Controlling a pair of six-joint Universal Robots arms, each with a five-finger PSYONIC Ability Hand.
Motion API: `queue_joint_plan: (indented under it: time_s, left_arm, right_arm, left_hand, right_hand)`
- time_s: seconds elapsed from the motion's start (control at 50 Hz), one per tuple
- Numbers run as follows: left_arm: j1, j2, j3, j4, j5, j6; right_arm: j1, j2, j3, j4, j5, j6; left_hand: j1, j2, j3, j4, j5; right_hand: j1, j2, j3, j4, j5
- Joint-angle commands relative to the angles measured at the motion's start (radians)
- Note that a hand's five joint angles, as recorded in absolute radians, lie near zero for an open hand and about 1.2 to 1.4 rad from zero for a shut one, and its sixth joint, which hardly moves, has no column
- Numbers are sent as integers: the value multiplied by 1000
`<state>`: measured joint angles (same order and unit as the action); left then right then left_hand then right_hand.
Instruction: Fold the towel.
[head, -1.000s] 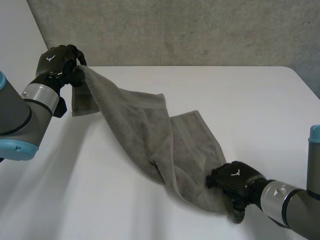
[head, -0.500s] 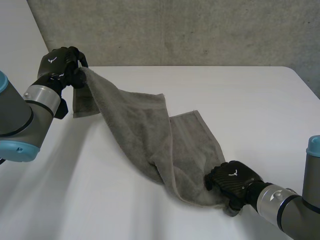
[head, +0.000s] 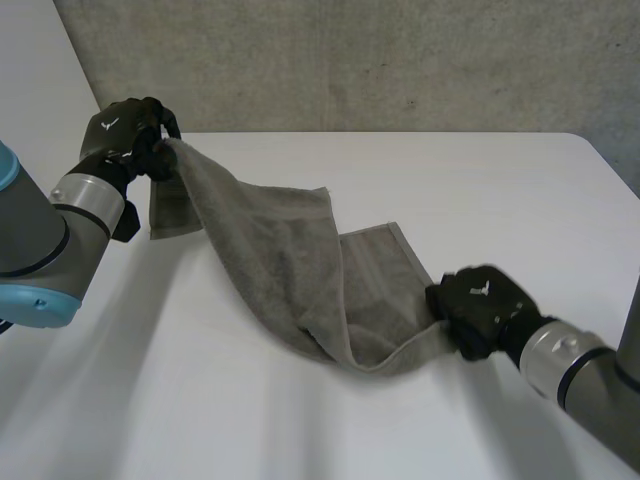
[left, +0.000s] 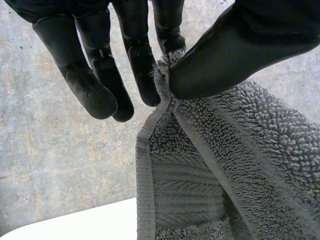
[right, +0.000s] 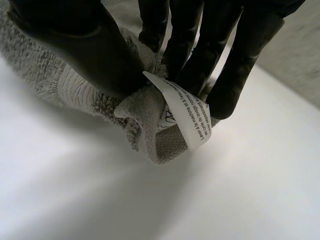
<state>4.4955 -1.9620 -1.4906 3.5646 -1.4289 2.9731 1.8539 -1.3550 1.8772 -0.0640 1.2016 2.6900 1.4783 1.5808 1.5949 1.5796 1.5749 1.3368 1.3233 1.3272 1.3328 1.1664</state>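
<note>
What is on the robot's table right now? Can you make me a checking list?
Surface: white table, bare around the cloth.
Job's things: one grey towel, not folded yet, stretched between the hands and sagging onto the table in the middle; a white care label sticks out at one corner.
Clutter: nothing seen.
Hands: left hand pinches a towel corner, lifted above the table; right hand pinches the corner with the label, low by the table.
Cables: nothing seen.
Surroundings: grey wall behind the table.
</note>
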Motion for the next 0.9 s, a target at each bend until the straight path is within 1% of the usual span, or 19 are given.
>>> queue_joint_plan:
  time_s: [0.02, 0.08, 0.12, 0.14, 0.18, 0.22, 0.3, 0.36, 0.4, 0.5, 0.6, 0.64, 0.68, 0.7, 0.74, 0.8, 0.84, 0.86, 0.9]
  left_arm:
    - [-15, 77, -46, -53, 8, 14]
    - [-16, 132, -83, -105, 22, 15]
    - [-13, 193, -132, -156, 62, 17]
    - [-13, 193, -132, -156, 62, 17]
    - [-1, 259, -184, -193, 112, 27]
    - [4, 291, -203, -204, 129, 39]
    - [46, 379, -244, -225, 145, 107]
    - [63, 402, -250, -234, 146, 130]
    - [82, 448, -247, -257, 146, 162]
    - [96, 505, -206, -273, 146, 175]
    - [116, 522, -149, -276, 146, 170]
    - [117, 514, -137, -276, 145, 170]
    - [111, 483, -128, -273, 145, 167]
    - [111, 483, -128, -273, 145, 167]
    - [97, 383, -117, -273, 143, 173]
    - [88, 322, -103, -273, 140, 173]
    - [47, 196, -48, -279, 133, 175]
    - [47, 195, -48, -279, 133, 175]
    - [10, 53, 56, -294, 130, 176]
  right_arm:
    - [-48, -58, -86, 10, 69, 24]
    - [-71, -73, -128, 32, 92, 25]
    - [-78, -81, -165, 68, 96, 22]
    - [-78, -81, -165, 69, 96, 22]
    - [-82, -96, -196, 110, 93, 24]
    - [-88, -110, -205, 128, 93, 22]
    - [-81, -138, -240, 171, 92, 17]
    - [-79, -145, -259, 187, 92, 19]
    - [-85, -185, -308, 213, 96, 19]
    - [-90, -227, -439, 278, 104, 17]
    - [-108, -190, -590, 389, 102, 13]
    - [-110, -147, -632, 423, 102, 7]
    - [-93, -49, -687, 495, 102, -30]
    - [-93, -49, -687, 495, 102, -30]
    - [-56, 51, -714, 562, 108, -91]
    - [-33, 108, -725, 587, 119, -121]
    - [-4, 219, -757, 607, 162, -165]
    - [-4, 220, -757, 607, 162, -165]
    - [17, 318, -834, 606, 206, -176]
  left_hand:
    - [-82, -185, -199, -183, -353]
    - [-82, -185, -199, -183, -353]
    - [-82, -185, -199, -183, -353]
    - [-82, -185, -199, -183, -353]
    - [-82, -185, -199, -183, -353]
    - [-82, -185, -199, -183, -353]
    - [-82, -185, -199, -183, -353]
    - [-82, -185, -199, -183, -353]
    - [-82, -185, -199, -183, -353]
    - [-82, -185, -199, -183, -353]
    - [-82, -185, -199, -183, -353]
    - [-82, -185, -199, -183, -353]
    - [-82, -185, -199, -183, -353]
    - [-82, -185, -199, -183, -353]
    - [-82, -185, -199, -183, -353]
    - [-82, -185, -199, -183, -353]
    - [-82, -185, -199, -183, -353]
    - [-82, -185, -199, -183, -353]
    - [-82, -185, -199, -183, -353]
  right_hand:
    - [59, 73, 69, 63, 55]
    - [59, 73, 69, 63, 55]
    - [59, 73, 69, 63, 55]
    - [59, 73, 69, 63, 55]
    - [59, 73, 69, 63, 55]
    - [59, 73, 69, 63, 55]
    - [59, 73, 69, 63, 55]
    - [59, 73, 69, 63, 55]
    - [59, 73, 69, 63, 55]
    - [59, 73, 69, 63, 55]
    - [59, 73, 69, 63, 55]
    - [59, 73, 69, 63, 55]
    - [59, 73, 69, 63, 55]
    - [59, 73, 69, 63, 55]
    - [59, 73, 69, 63, 55]
    - [59, 73, 69, 63, 55]
    - [59, 73, 69, 63, 55]
    - [59, 73, 69, 63, 55]
    - [59, 73, 69, 63, 55]
